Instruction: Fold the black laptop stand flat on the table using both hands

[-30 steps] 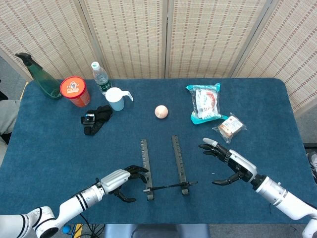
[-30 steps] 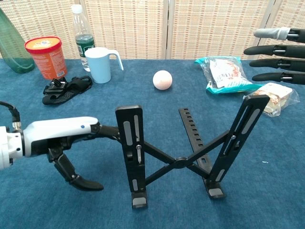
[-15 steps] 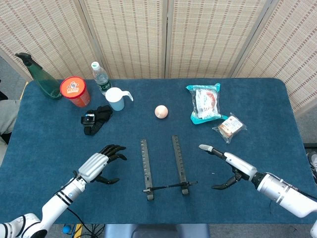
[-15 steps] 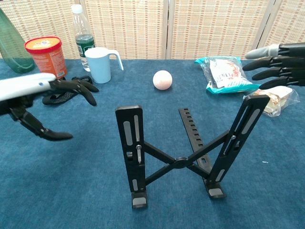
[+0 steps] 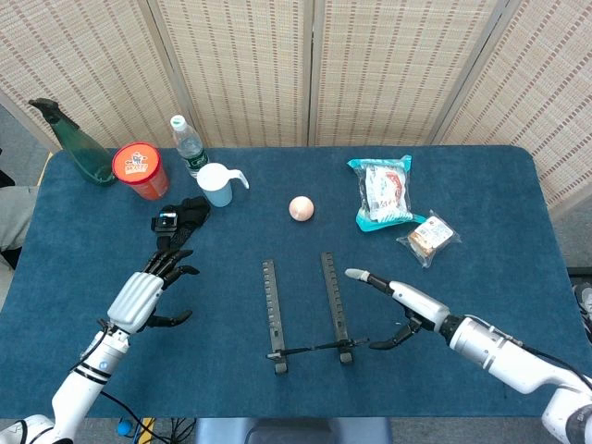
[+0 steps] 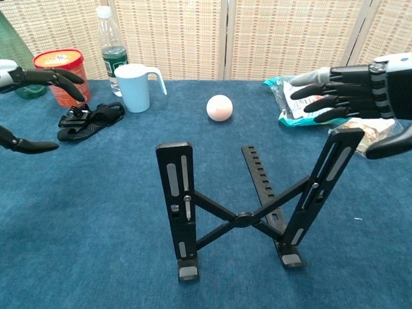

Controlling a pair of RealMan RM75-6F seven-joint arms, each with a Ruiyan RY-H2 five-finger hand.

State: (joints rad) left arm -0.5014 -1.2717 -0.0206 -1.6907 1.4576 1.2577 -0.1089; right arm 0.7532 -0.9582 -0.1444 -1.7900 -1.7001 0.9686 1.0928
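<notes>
On the blue desk in front of me, the black laptop stand sits near the front edge, unfolded, its two arms raised and joined by crossed bars, as the chest view shows. My right hand hovers just to the right of it, fingers spread and holding nothing, close to the right arm of the stand but not touching. My left hand is well off to the left, also with fingers apart and gripping nothing. Farther back lie a black strap bundle, a pale blue cup, a water bottle, an orange tub, a pinkish ball and two snack packets.
</notes>
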